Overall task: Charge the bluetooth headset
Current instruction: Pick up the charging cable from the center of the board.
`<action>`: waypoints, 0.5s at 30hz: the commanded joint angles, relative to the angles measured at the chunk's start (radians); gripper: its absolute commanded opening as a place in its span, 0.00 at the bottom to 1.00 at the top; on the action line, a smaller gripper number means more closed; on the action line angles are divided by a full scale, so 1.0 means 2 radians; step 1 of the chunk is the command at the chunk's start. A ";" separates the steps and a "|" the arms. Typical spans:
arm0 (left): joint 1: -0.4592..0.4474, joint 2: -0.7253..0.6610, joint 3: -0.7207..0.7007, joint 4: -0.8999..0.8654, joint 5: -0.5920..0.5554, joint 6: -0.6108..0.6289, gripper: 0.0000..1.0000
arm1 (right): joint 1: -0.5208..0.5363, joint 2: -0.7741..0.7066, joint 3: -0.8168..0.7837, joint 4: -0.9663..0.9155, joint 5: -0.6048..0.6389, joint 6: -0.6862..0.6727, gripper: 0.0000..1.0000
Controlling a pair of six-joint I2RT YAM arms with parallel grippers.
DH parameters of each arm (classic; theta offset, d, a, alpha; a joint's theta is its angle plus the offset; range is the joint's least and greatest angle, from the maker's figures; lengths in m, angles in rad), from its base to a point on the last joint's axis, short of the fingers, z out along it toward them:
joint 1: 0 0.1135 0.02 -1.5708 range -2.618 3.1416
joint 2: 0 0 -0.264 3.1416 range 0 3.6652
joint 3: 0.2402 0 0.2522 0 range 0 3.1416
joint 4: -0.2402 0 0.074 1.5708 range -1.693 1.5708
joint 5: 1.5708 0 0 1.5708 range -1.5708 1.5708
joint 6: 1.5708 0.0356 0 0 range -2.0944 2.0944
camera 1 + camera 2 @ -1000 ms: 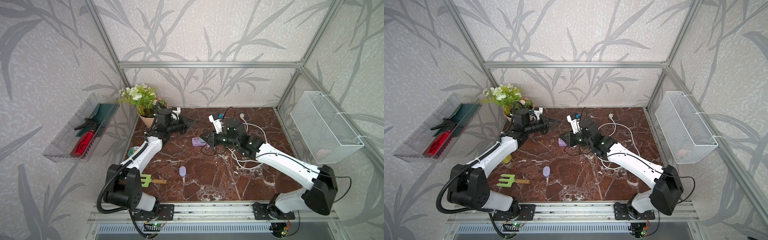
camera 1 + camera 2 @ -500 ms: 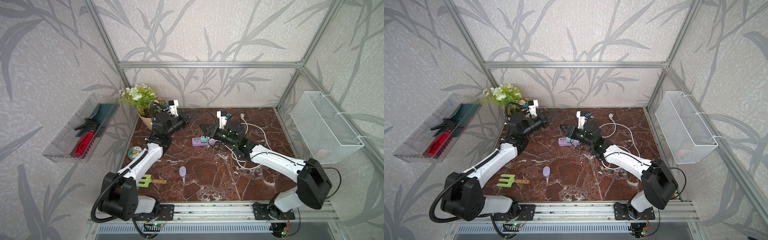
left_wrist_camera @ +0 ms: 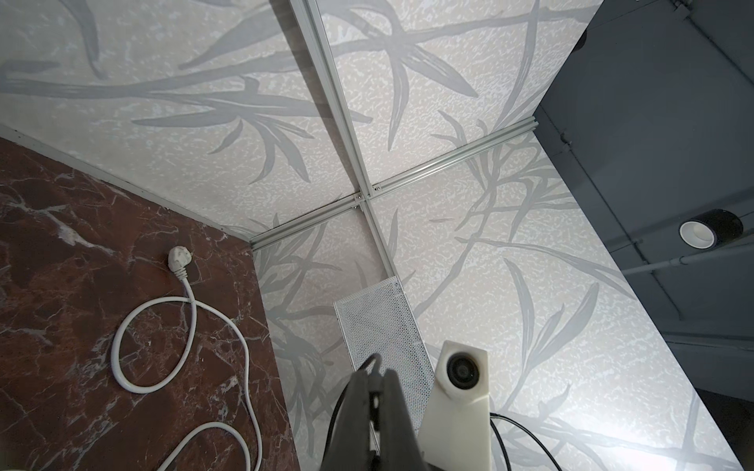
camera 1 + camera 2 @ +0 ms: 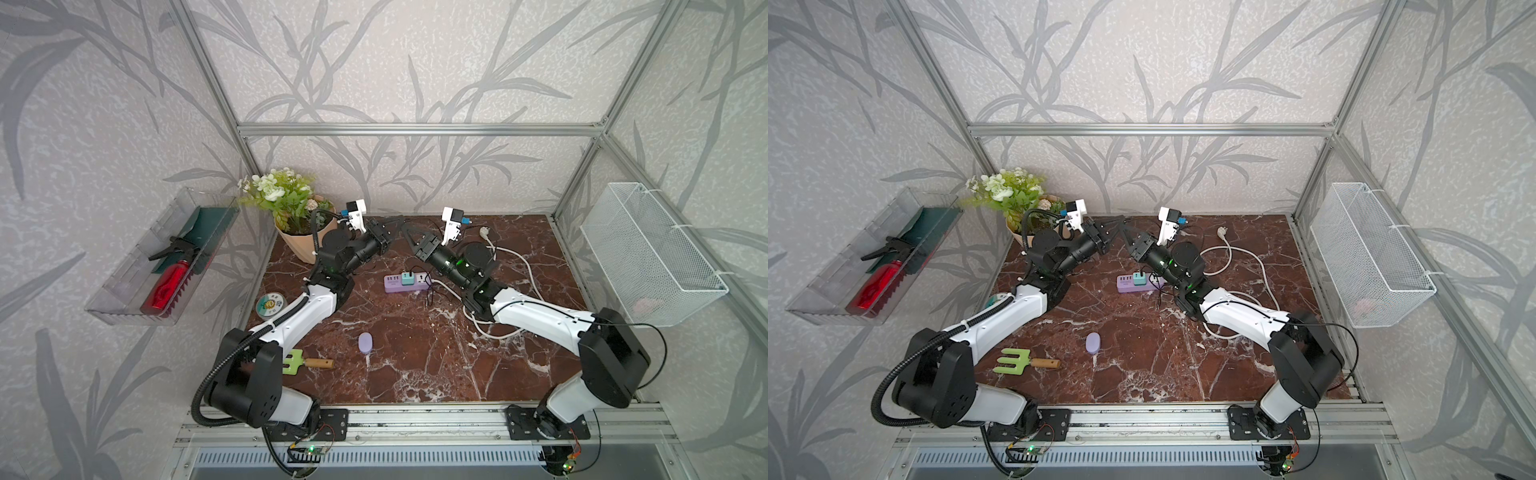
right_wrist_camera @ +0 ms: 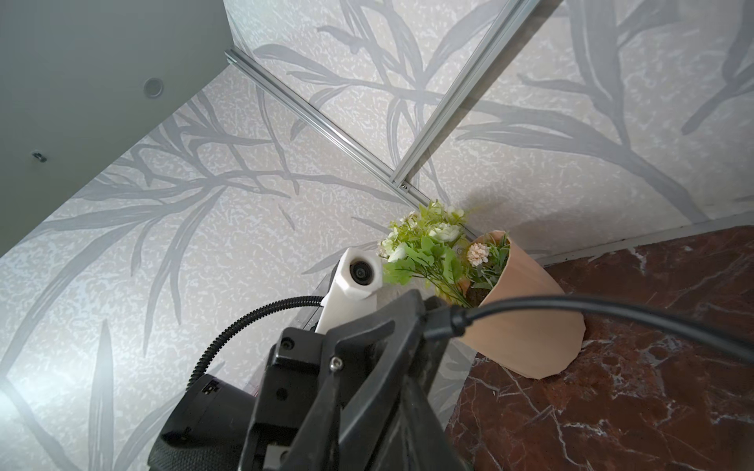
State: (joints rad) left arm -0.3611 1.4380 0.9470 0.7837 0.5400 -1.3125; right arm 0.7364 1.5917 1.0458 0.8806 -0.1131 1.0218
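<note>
Left gripper [image 3: 375, 379] pressed together, thin black cable [image 3: 369, 361] looped at tip; I can't tell if pinched. Right gripper [image 5: 402, 316]: nothing held at tip, jaws part open. Bluetooth headset [image 4: 365, 343] lies on red marble table [image 4: 415, 374] toward front, well apart from both. Leaf-print walls [image 4: 415, 62] around.

Both top views: high at the front, looking down and back over the whole worktop [image 4: 415, 365], similar framing. Left wrist cam [image 5: 359, 277]: close behind left fingers [image 3: 353, 412], wire basket [image 3: 383, 326] beyond their tips. Right wrist cam [image 3: 461, 375]: close behind right fingers [image 5: 391, 326], flower pot [image 5: 526, 350] beyond. Each sees the other's lens.
</note>
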 commanded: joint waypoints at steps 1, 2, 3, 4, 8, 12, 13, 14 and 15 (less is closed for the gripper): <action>-0.003 -0.005 0.007 0.032 -0.008 -0.010 0.00 | -0.002 -0.005 0.009 0.028 0.014 0.012 0.27; -0.003 -0.005 0.009 0.031 -0.008 -0.010 0.00 | -0.002 -0.008 0.006 0.025 0.020 0.011 0.27; -0.004 -0.006 0.009 0.031 -0.008 -0.010 0.00 | -0.003 -0.011 0.001 0.026 0.028 0.011 0.27; -0.004 -0.006 0.011 0.031 -0.007 -0.010 0.00 | -0.004 -0.013 -0.003 0.030 0.035 0.009 0.28; -0.005 -0.009 0.008 0.032 -0.007 -0.011 0.00 | -0.016 -0.012 -0.004 0.040 0.043 0.012 0.28; -0.005 -0.010 0.009 0.032 -0.004 -0.010 0.00 | -0.023 -0.001 0.009 0.039 0.046 0.020 0.28; -0.005 -0.012 0.009 0.030 -0.005 -0.009 0.00 | -0.025 0.003 0.014 0.039 0.043 0.027 0.28; -0.005 -0.013 0.009 0.028 -0.005 -0.007 0.00 | -0.026 0.009 0.017 0.045 0.041 0.033 0.28; -0.005 -0.014 0.009 0.026 -0.006 -0.005 0.00 | -0.027 0.013 0.020 0.049 0.039 0.037 0.28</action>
State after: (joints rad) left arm -0.3660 1.4376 0.9470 0.7979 0.5251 -1.3132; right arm 0.6899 1.5963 1.0504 0.9203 -0.0364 1.0668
